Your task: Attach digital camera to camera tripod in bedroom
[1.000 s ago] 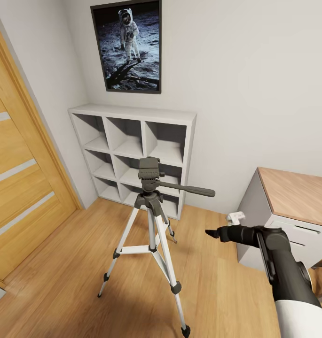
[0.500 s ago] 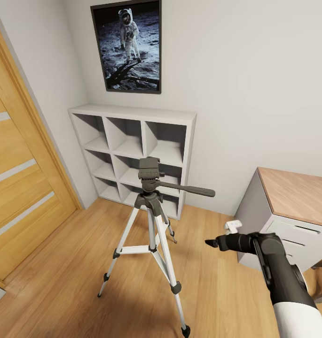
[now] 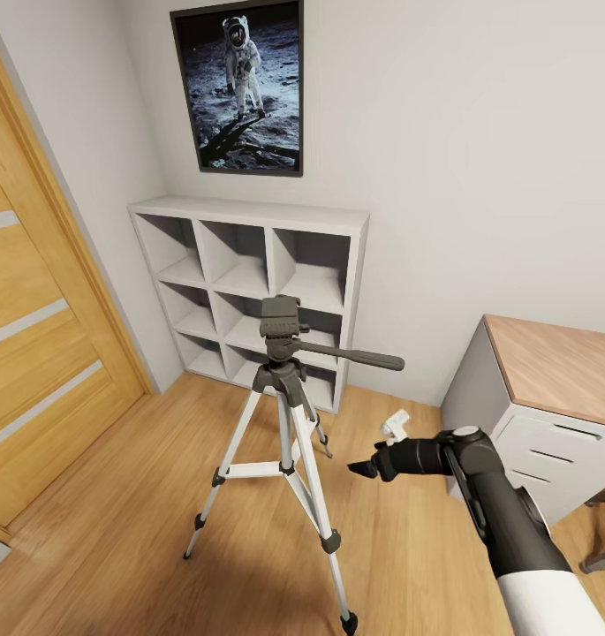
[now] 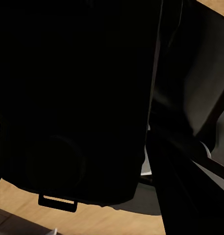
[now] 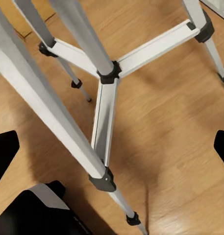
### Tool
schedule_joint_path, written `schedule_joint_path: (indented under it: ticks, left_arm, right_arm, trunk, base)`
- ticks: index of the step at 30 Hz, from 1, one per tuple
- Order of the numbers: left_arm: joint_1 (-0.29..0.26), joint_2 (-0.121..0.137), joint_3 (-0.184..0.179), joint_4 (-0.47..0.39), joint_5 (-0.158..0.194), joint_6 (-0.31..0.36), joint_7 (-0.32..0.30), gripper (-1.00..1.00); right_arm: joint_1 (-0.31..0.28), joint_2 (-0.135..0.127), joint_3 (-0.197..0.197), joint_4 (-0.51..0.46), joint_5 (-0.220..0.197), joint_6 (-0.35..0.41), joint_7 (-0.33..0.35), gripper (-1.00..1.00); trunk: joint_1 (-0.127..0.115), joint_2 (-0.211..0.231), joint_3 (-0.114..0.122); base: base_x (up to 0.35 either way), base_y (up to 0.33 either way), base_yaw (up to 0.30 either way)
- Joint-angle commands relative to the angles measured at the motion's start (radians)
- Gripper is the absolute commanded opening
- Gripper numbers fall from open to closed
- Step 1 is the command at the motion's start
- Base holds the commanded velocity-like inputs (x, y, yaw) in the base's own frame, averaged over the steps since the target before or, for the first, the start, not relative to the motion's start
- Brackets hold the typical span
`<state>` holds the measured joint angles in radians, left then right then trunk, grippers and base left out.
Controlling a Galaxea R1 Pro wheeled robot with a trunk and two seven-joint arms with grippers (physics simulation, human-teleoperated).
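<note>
**Right claw wide and empty at leg height; tripod head above and to its left**

Right claw (image 3: 362,468) hung spread wide with nothing in it. In the right wrist view its two dark fingertips (image 5: 5,152) sat at opposite edges, with the silver legs and the centre brace (image 5: 112,74) of the camera tripod (image 3: 287,415) between them, over the wood floor (image 3: 134,495). From my head, that claw pointed at the legs from my right side, near them but apart, and low.

The mounting head (image 3: 279,321) stood well above it and to its left. The long pan handle (image 3: 355,357) ran out from the head toward my right, so its tip lay almost over the claw. Any reach to the head from there had to go up and around that handle, I judged.

A dark boxy body with a small strap loop (image 4: 58,201) pressed close to my left wrist camera. I took it for the digital camera (image 4: 67,98). Whether my left claw was clamped on it, I could not tell.
</note>
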<state>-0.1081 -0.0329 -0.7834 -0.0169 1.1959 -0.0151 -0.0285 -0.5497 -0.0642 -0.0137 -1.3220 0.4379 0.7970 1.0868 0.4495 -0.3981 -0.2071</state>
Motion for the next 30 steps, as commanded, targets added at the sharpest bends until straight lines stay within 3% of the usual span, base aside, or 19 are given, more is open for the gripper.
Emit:
schedule_joint_path:
  ticks: [1, 10, 20, 23, 25, 28, 29, 30]
  left_arm:
    - [-0.001, 0.0, -0.008, 0.002, 0.009, -0.002, -0.007, -1.0]
    - [-0.001, 0.0, -0.008, 0.002, 0.009, -0.002, -0.007, -1.0]
    - [-0.001, -0.001, -0.008, 0.002, 0.01, -0.002, -0.007, -1.0]
    - [-0.001, -0.001, -0.008, 0.002, 0.009, -0.002, -0.007, -1.0]
    - [-0.001, -0.001, -0.008, 0.002, 0.009, -0.002, -0.007, -1.0]
    - [-0.001, -0.001, -0.008, 0.002, 0.009, -0.002, -0.007, -1.0]
    - [-0.001, -0.001, -0.008, 0.002, 0.009, -0.002, -0.007, -1.0]
    - [-0.001, -0.001, -0.008, 0.002, 0.009, -0.002, -0.007, -1.0]
  right_arm:
    - [-0.001, 0.001, 0.002, -0.006, 0.008, 0.004, 0.014, 1.0]
    - [-0.001, 0.006, 0.021, -0.007, 0.008, 0.007, 0.106, 1.0]
    - [-0.001, 0.147, 0.042, 0.003, 0.016, 0.006, 0.102, 1.0]
    - [-0.001, 0.206, 0.042, 0.015, 0.015, 0.004, 0.055, 1.0]
    - [-0.001, 0.232, 0.041, 0.019, 0.014, 0.003, 0.008, 1.0]
    - [-0.001, 0.239, 0.041, 0.022, 0.01, -0.003, -0.065, 1.0]
    - [-0.001, 0.239, 0.04, 0.024, 0.007, -0.08, -0.161, 1.0]
    - [-0.001, 0.239, 0.04, 0.024, 0.006, -0.091, -0.167, 1.0]
  trunk:
    - [0.001, -0.002, -0.002]
    - [0.001, -0.002, -0.002]
    - [0.001, -0.002, -0.002]
    - [0.001, -0.002, -0.002]
    - [0.001, -0.002, -0.002]
    - [0.001, -0.002, -0.002]
    - [0.001, -0.002, -0.002]
    - [0.001, -0.002, -0.002]
  base:
    - [0.0, 0.0, 0.0]
    - [0.0, 0.0, 0.0]
    - [0.0, 0.0, 0.0]
    - [0.0, 0.0, 0.0]
    - [0.0, 0.0, 0.0]
    - [0.0, 0.0, 0.0]
    - [0.0, 0.0, 0.0]
    - [0.0, 0.0, 0.0]
